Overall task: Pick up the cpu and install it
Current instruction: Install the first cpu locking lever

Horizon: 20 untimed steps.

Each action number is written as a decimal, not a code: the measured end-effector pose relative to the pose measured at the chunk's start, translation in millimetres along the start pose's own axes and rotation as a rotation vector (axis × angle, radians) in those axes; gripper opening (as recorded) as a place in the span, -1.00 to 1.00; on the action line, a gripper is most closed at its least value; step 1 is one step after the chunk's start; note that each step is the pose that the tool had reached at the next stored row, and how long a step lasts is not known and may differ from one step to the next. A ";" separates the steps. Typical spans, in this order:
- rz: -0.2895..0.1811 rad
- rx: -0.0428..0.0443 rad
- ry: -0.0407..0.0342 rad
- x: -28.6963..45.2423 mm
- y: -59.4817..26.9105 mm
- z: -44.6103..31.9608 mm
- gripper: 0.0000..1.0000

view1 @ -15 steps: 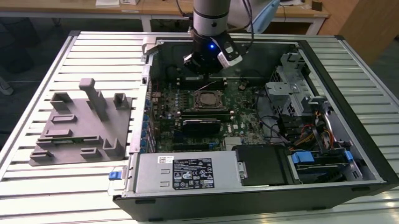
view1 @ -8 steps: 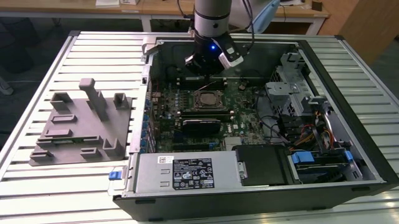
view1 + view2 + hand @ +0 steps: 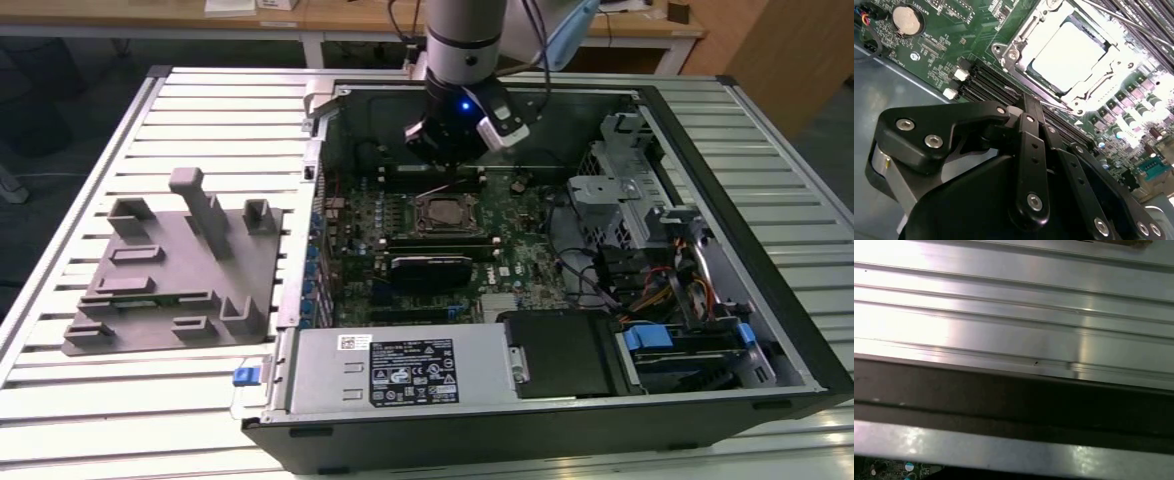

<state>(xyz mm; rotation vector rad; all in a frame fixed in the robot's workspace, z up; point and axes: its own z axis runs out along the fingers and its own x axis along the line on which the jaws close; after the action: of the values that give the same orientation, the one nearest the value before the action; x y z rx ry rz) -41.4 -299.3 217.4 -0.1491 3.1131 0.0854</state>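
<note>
The cpu [image 3: 1066, 52] sits in the socket [image 3: 1021, 42]: light, rigid, fragile; grip edges only. Finger state: cannot tell.

Pale silver cpu [image 3: 1066, 54], green motherboard [image 3: 944, 35], grey fixture block [image 3: 174, 275]

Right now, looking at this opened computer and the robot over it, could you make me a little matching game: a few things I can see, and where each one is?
Things:
1. cpu
2. grey fixture block
3. gripper
4. round coin battery

Places:
A. on the slatted table, outside the case, at the exterior view's left
B. lying in the motherboard socket
C. above the motherboard, inside the open case
D. on the green board, apart from the socket, in the second wrist view

Pairs: 1-B, 2-A, 3-C, 4-D
</note>
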 end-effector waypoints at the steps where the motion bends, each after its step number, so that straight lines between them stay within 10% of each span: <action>1: 0.000 0.0001 0.0000 -0.8 -0.1 0.8 -0.79; 20: 0.000 0.0004 0.0001 -7.5 -1.9 16.4 -0.79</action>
<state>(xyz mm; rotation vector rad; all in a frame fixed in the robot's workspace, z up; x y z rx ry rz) -33.4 -299.5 201.2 -0.1492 3.1132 0.0848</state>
